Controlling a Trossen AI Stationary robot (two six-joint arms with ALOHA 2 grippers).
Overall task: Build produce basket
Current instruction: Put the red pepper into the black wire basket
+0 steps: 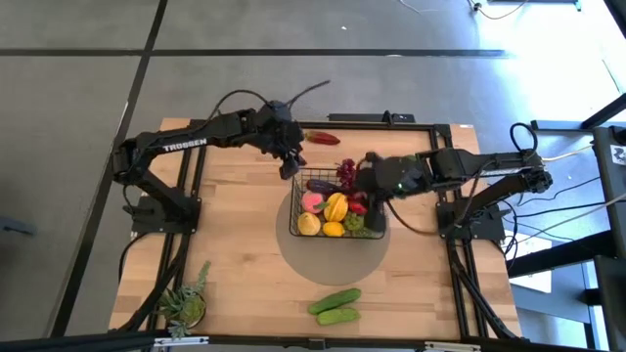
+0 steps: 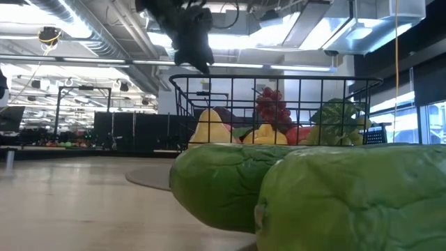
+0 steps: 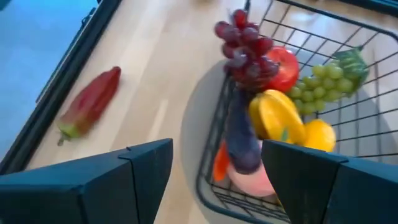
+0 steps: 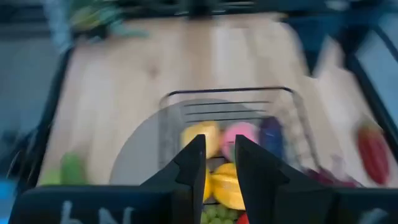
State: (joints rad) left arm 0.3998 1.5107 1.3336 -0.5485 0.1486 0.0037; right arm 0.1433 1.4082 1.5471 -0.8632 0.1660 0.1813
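The black wire basket stands on a grey round mat in the middle of the table. It holds a pink peach, a yellow mango, a lemon, an apple, green grapes and an eggplant. Purple grapes lie at its far rim. My left gripper hovers open just beyond the basket's far left corner, fingers wide apart in its wrist view. My right gripper hangs over the basket's right part, with a narrow gap between its fingers and nothing in them.
A red pepper lies on the table by the far edge, behind the left gripper. Two green cucumbers lie near the near edge and fill the foreground of the low view. A small spiky potted plant stands at the near left corner.
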